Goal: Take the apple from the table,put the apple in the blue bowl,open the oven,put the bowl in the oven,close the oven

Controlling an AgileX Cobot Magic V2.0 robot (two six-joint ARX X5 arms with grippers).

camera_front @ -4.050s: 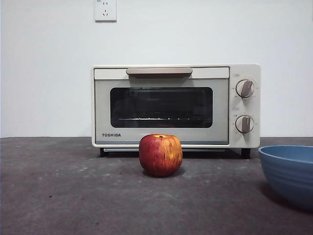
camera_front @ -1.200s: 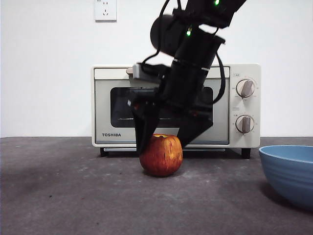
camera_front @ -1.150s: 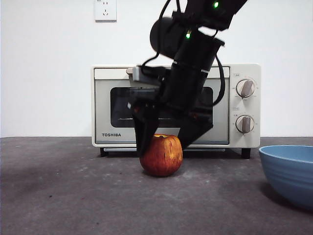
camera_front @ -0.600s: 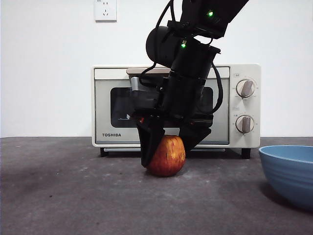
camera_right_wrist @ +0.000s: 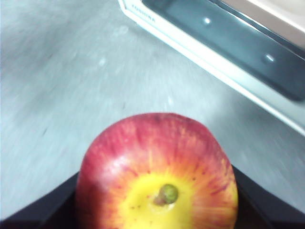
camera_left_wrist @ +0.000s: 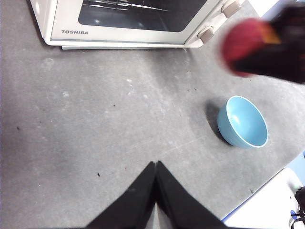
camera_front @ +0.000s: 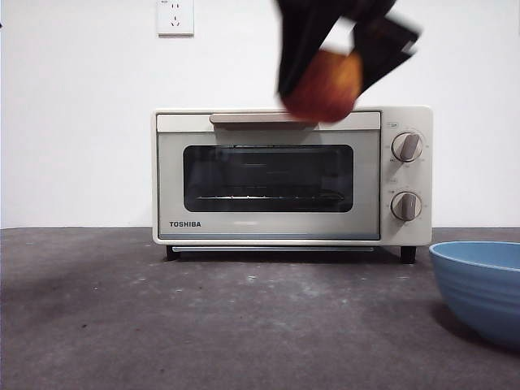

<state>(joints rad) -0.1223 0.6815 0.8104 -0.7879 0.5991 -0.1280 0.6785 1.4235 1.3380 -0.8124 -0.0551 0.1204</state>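
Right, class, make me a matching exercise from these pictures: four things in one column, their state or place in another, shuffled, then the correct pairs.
Things:
1. apple
2. blue bowl
3. oven
4. left gripper

States:
A. door closed
B. jaws shut, holding nothing
C. held in the air by the right gripper
D. empty, on the table

Pairs: 1-C, 2-D, 3-A, 4-B

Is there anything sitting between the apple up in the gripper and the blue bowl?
Nothing visible. The right gripper holds the apple high above the table; the blue bowl sits open and empty.
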